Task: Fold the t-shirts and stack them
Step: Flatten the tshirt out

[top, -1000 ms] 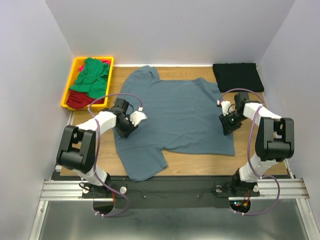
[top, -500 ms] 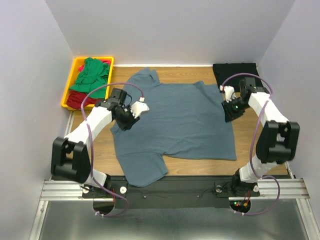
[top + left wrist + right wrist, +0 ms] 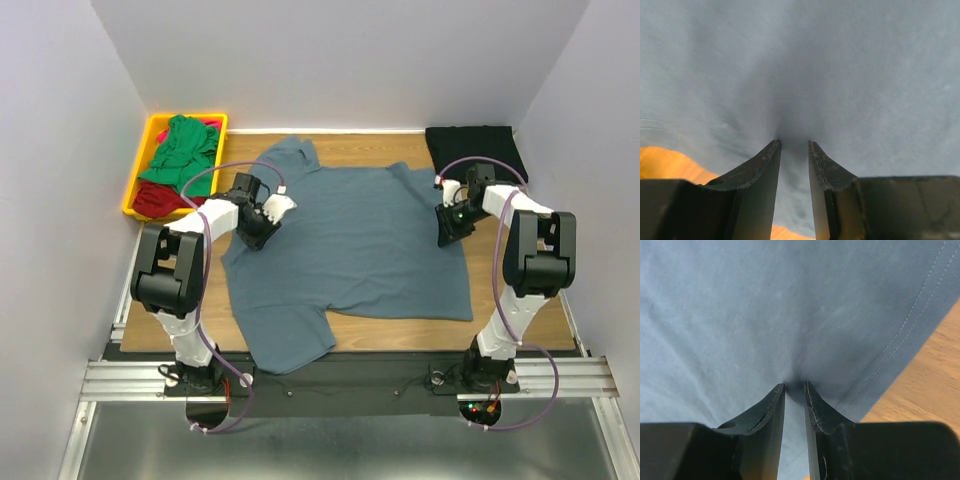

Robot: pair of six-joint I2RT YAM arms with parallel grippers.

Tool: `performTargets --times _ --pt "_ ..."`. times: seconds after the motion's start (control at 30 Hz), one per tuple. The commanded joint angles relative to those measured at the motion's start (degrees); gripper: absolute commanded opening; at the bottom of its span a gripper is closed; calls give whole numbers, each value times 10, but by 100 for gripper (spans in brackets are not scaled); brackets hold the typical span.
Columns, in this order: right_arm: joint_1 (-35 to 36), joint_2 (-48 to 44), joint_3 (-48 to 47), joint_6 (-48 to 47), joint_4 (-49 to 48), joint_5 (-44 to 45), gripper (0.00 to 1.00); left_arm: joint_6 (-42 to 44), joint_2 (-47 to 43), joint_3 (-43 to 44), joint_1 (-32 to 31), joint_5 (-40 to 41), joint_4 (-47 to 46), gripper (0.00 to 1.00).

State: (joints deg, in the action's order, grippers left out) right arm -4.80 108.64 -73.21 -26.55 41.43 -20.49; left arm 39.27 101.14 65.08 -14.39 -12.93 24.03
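Centrally on the pale wooden tabletop point(image 3: 360, 150) lies the slate blue-grey cotton t-shirt point(image 3: 350, 240), flat, soft and faintly creased. The left gripper point(image 3: 794, 143), almost closed, pinches its cloth at the 9 o'clock edge. The right gripper point(image 3: 794, 385) does likewise beside the stitched hem at 3 o'clock. A folded black t-shirt point(image 3: 470, 150) sits at 1 o'clock. A crumpled green t-shirt point(image 3: 185, 150) and a red t-shirt point(image 3: 155, 198) fill the yellow plastic tray point(image 3: 138, 170) at 10 o'clock. Since half a second ago, both elbows have drawn inward.

Yellow tray point(image 3: 139, 168) on far-left corner of wooden table point(image 3: 370, 148).
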Motion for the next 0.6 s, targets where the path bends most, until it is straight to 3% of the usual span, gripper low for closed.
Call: performTargets --times 0.0,0.2,0.33,0.47,0.57 --pt "1 -26 62 -25 -14 36 28 24 -34 -83 1 11 11 40" --pt "1 -89 163 -86 22 76 28 59 -124 -173 -5 -14 70 40" --pt "1 -165 194 -127 101 78 28 99 -197 -197 -7 -42 147 40" --pt "1 -202 145 -115 139 40 30 112 -240 -154 -8 -81 186 41" --pt "1 -161 58 -81 137 -9 29 91 -204 -86 -8 -100 169 41"
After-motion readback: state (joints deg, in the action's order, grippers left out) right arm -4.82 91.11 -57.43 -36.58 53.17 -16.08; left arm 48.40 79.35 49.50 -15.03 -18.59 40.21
